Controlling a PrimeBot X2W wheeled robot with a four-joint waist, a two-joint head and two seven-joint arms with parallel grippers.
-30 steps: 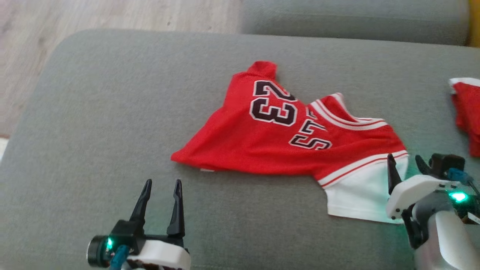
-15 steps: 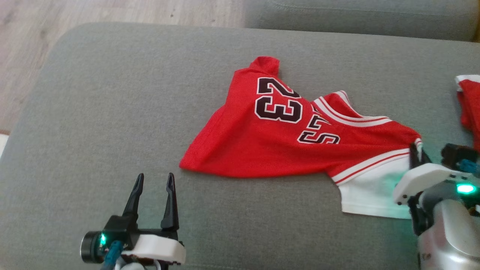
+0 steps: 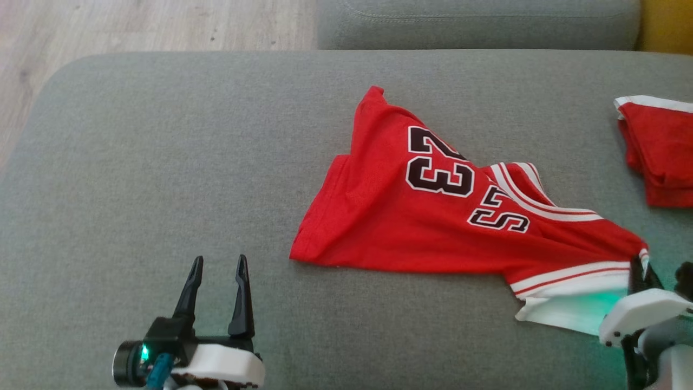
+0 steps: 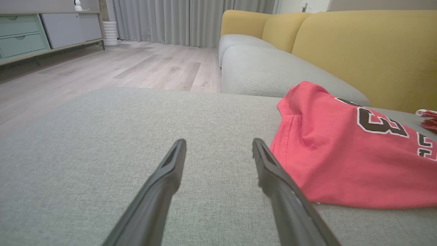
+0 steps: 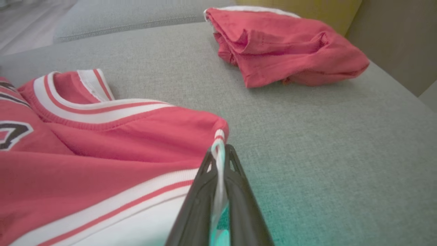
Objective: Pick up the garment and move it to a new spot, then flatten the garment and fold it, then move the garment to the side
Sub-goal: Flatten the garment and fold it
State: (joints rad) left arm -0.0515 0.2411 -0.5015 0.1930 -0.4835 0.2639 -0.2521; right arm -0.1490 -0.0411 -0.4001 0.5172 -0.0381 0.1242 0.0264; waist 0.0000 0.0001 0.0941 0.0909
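Near left, the left claw (image 3: 217, 264) hangs spread and empty over the grey sofa cushion (image 3: 162, 162); near right, the right claw (image 5: 221, 153) is pressed together, pinching a white-trimmed corner of the red number-23 jersey (image 3: 433, 216), which lies rumpled mid-cushion; lifting slowly and high should let the far hem clear without dragging; how deep the pinch bites is hidden; far right, a folded red garment (image 3: 658, 157) is cut off.

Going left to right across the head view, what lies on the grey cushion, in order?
left gripper → red jersey → folded red garment
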